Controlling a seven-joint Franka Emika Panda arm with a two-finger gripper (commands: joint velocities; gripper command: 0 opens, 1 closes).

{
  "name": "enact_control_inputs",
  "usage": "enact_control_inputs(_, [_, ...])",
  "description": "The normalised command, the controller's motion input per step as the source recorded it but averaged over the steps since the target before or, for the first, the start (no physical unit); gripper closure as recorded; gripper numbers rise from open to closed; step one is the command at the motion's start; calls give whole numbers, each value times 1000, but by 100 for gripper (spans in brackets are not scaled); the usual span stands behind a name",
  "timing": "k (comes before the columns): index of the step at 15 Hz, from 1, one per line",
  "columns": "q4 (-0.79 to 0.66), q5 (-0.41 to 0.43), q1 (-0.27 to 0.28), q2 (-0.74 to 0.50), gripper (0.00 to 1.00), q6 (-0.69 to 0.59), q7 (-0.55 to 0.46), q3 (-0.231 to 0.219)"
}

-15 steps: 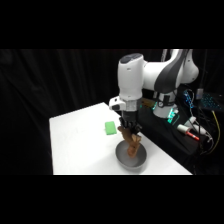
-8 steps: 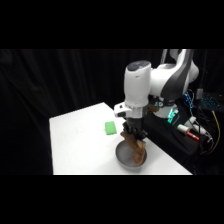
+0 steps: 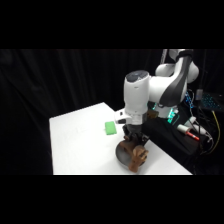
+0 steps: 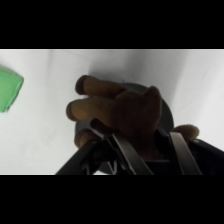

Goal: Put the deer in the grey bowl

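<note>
The deer [image 3: 136, 155] is held between the closed fingers of the gripper [image 3: 133, 144], hanging just below it and partly over the bowl [image 3: 123, 152] at the near right of the table [image 3: 80, 145]. A green block [image 3: 111, 128] lies farther left, apart.

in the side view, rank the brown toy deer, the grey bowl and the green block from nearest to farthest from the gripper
1. Brown soft toy deer: directly at the gripper, hanging just under it.
2. Round grey bowl: right beneath the deer, near the table's front edge.
3. Small green block: farthest, on the white table up and left of the bowl.
</note>
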Motion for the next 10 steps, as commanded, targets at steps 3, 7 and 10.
enact_control_inputs(3, [91, -189, -1, -1, 0, 14, 92, -60])
enact_control_inputs(7, [95, -255, -22, -152, 0, -171, 122, -95])
enact_control_inputs(10, [142, -150, -78, -301, 0, -436, 63, -73])
